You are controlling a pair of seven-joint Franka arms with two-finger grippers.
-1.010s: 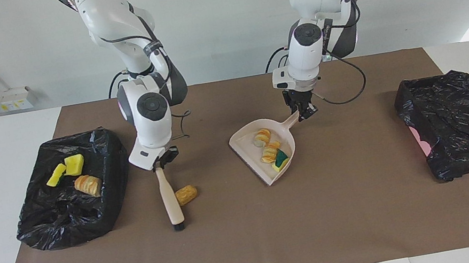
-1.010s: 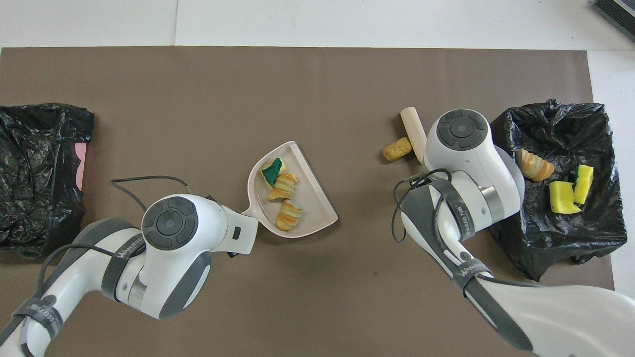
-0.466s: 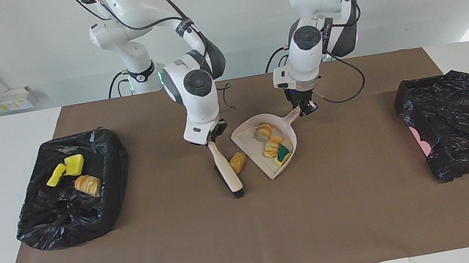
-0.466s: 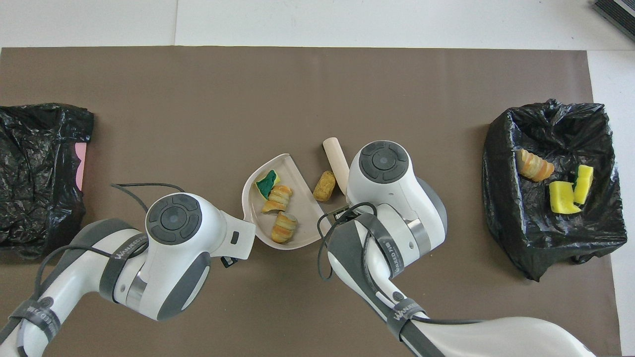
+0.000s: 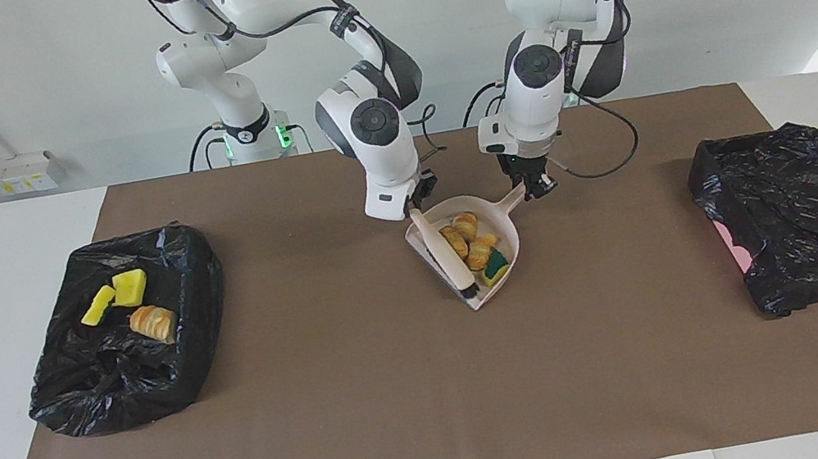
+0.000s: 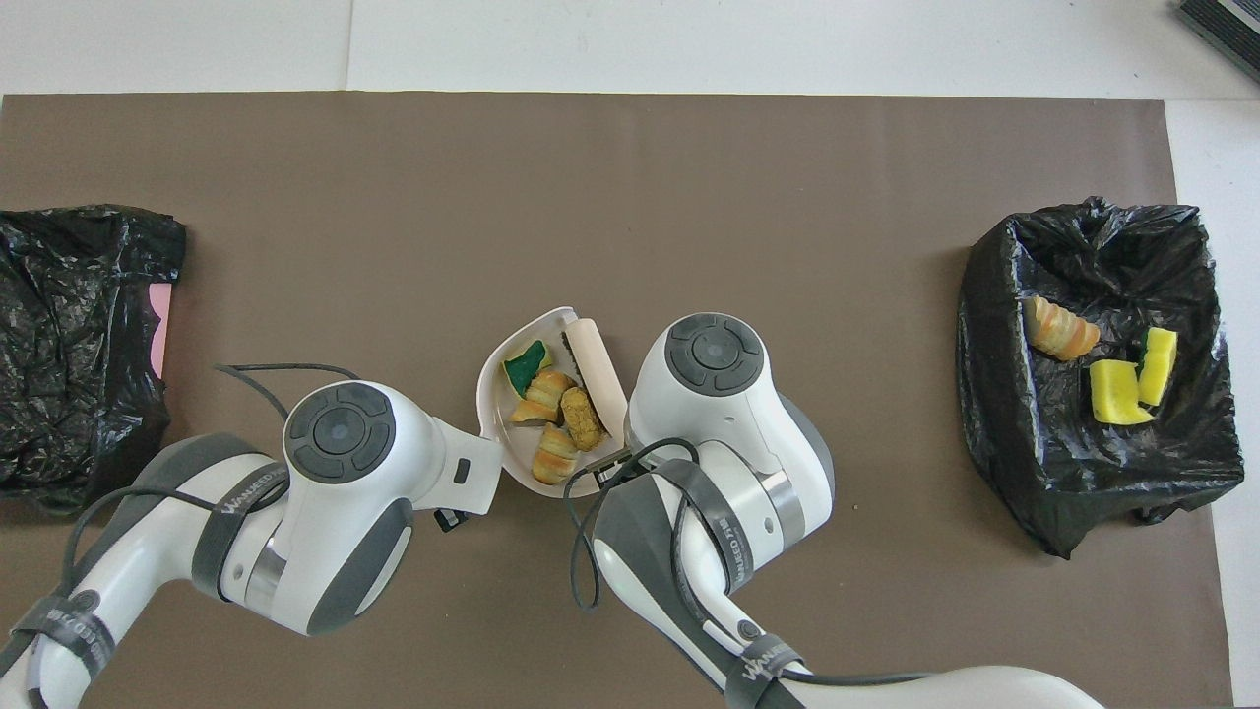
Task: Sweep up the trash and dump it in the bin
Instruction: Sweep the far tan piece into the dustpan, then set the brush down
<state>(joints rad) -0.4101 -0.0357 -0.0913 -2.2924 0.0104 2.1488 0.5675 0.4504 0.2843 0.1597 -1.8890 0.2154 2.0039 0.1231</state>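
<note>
My left gripper [image 5: 533, 190] is clamped on the handle of the dustpan [image 5: 508, 239] mid-table, and my right gripper [image 5: 417, 205] grips the brush [image 5: 443, 255] by its handle, brush lying along the pan's open lip w/ bristles at the pan's 6 o'clock in the facing view. 4 pcs of trash sit in the pan: 3 bread chunks [image 5: 467, 240] + a green-backed sponge [image 5: 494, 267], touching. The other 3 pcs, 2 yellow sponges [image 5: 116, 295] & a bread chunk [image 5: 153, 323], lie in the black-bagged bin [image 5: 180, 351] at 9 o'clock from the pan, toward the right arm's end; a 2nd bagged bin [image 5: 806, 217] sits at 3 o'clock.
</note>
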